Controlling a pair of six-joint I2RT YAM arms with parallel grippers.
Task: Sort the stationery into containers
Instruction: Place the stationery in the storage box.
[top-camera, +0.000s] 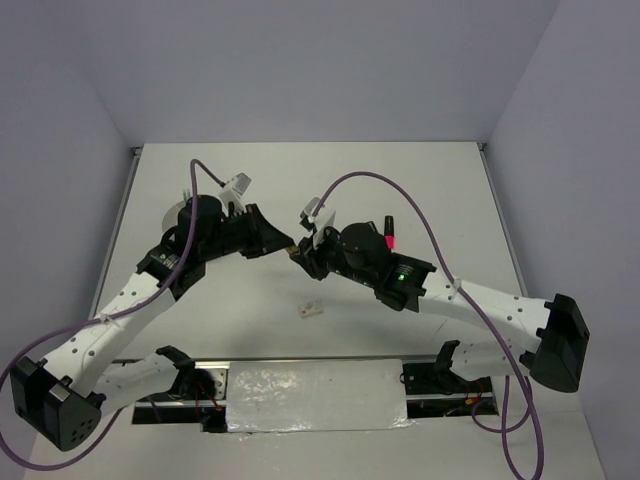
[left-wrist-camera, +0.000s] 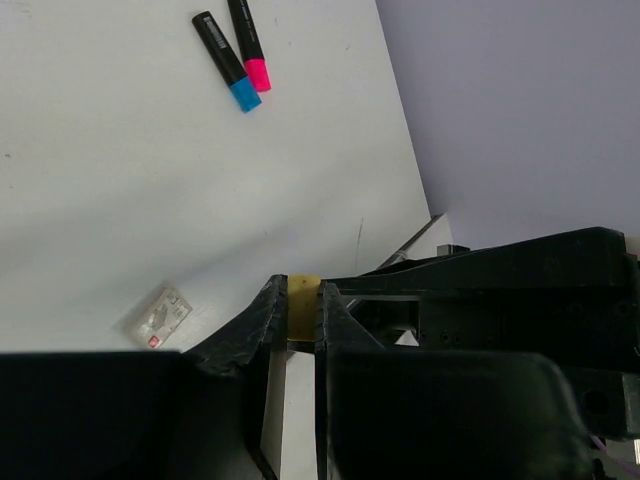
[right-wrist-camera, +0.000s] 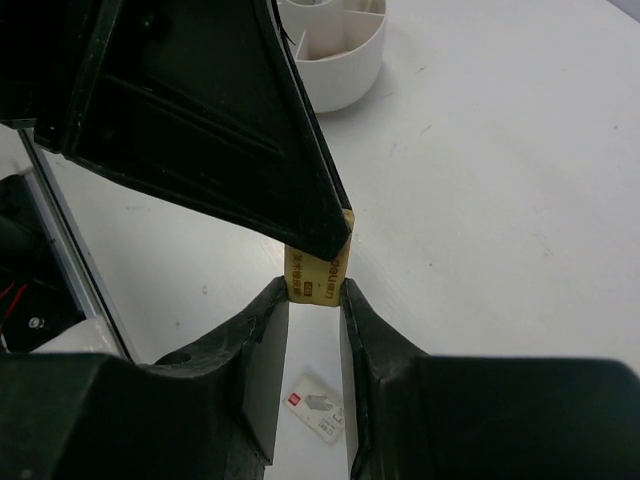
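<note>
Left hand (top-camera: 280, 245) clamped on the upper end of the tan eraser (right-wrist-camera: 315, 272), right hand (right-wrist-camera: 313, 298) pinching its lower end. Both hold it mid-air over the counter (top-camera: 300, 190); reads as a handover, likely to get it to the tub (right-wrist-camera: 345, 70), which stands well apart. Wrapped eraser (top-camera: 312, 308), blue highlighter (left-wrist-camera: 224, 60) and pink highlighter (left-wrist-camera: 250, 50) lie unsorted on the counter.

White arms (top-camera: 120, 305), black claws (left-wrist-camera: 302, 297) (right-wrist-camera: 314, 293), purple cables (top-camera: 437, 240)
</note>
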